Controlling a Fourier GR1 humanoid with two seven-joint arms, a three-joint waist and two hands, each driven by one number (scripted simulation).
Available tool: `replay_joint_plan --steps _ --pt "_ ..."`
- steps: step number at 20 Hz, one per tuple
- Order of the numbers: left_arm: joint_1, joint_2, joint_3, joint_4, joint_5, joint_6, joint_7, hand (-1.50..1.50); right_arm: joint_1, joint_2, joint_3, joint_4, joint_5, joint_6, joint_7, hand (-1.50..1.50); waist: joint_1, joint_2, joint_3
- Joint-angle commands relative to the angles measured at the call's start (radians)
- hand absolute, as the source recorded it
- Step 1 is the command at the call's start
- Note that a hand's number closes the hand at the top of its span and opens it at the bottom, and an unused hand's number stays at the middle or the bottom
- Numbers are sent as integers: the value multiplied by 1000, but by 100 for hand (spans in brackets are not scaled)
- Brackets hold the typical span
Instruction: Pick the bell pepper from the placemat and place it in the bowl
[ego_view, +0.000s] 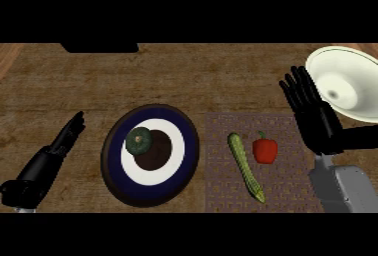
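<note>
Approach step: the pepper (265, 150) lies untouched on the placemat (284, 185) beside a cucumber (246, 167), with the right hand (314, 112) above and to its right, fingers straight and holding nothing, just beside the bowl (347, 82). The left hand (68, 134) rests open left of the plate (118, 170). Next, judged: lower the right hand onto the pepper and close round it
</note>
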Motion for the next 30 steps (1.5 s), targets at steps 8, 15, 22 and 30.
replay_joint_plan --steps 8,15,22,30 --pt "-66 -184 21 29 44 120 50 0 90 -192 121 57 600 -432 155 150 -56 -12 -5" --pt "-163 -263 15 63 42 158 95 0 332 200 264 -111 738 -856 -150 -150 -20 -5 11" --pt "-199 -305 -3 112 -10 169 98 0 401 148 314 -321 1160 -915 294 -150 -4 -4 7" --pt "-253 -295 25 97 -10 150 168 0 270 176 256 -538 1347 -466 811 -150 10 -4 9"
